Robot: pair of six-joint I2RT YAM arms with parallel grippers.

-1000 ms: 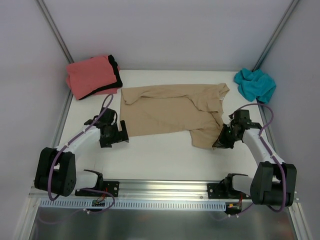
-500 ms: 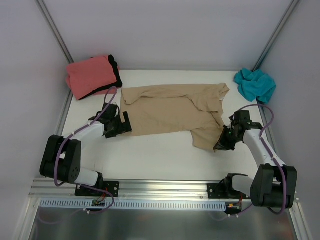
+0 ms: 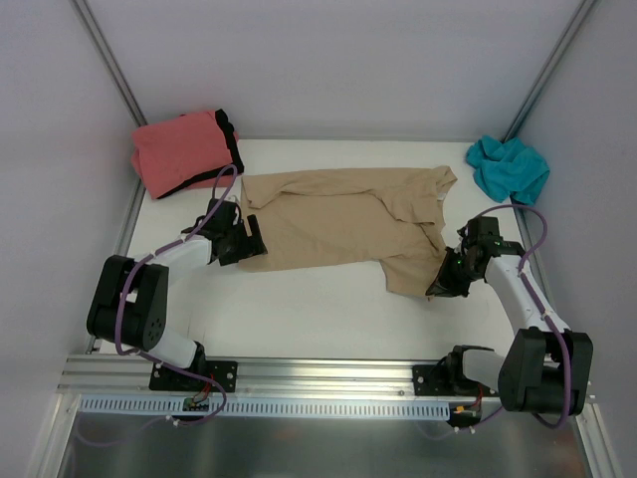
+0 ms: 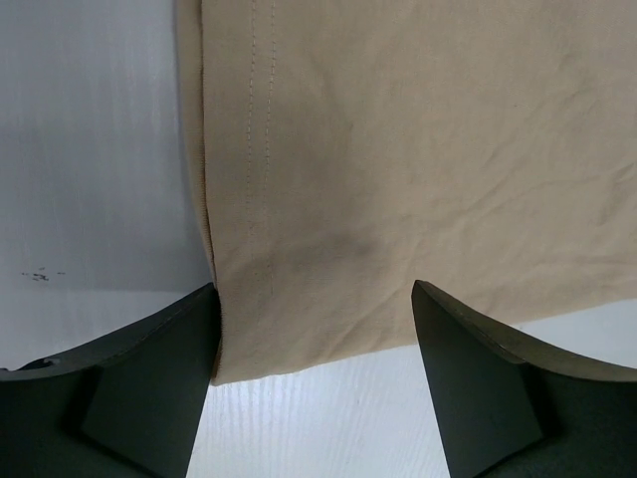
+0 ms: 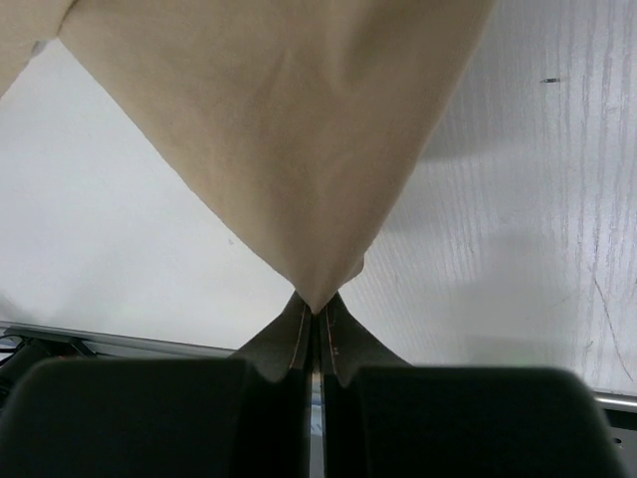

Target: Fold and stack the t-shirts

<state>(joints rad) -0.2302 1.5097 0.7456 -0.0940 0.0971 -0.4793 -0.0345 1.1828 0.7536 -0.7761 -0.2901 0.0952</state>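
Observation:
The tan t-shirt (image 3: 338,221) lies spread across the middle of the table, partly folded. My left gripper (image 3: 253,242) is at its near left corner. In the left wrist view that hemmed corner (image 4: 299,249) lies flat on the table between the two fingers (image 4: 149,388), and the left gripper (image 4: 315,299) is open around it. My right gripper (image 3: 438,283) is shut on the shirt's near right corner. The right wrist view shows the cloth (image 5: 289,129) pinched into a point at the right gripper (image 5: 317,311).
A folded coral-pink t-shirt (image 3: 177,151) lies on a black one (image 3: 232,141) at the back left corner. A crumpled teal t-shirt (image 3: 510,167) sits at the back right. Metal frame posts (image 3: 109,70) and walls enclose the white table (image 3: 318,309).
My left gripper has moved away from the near edge and to the right, up to the tan shirt's near left corner. The right gripper has held its grip and hardly shifted.

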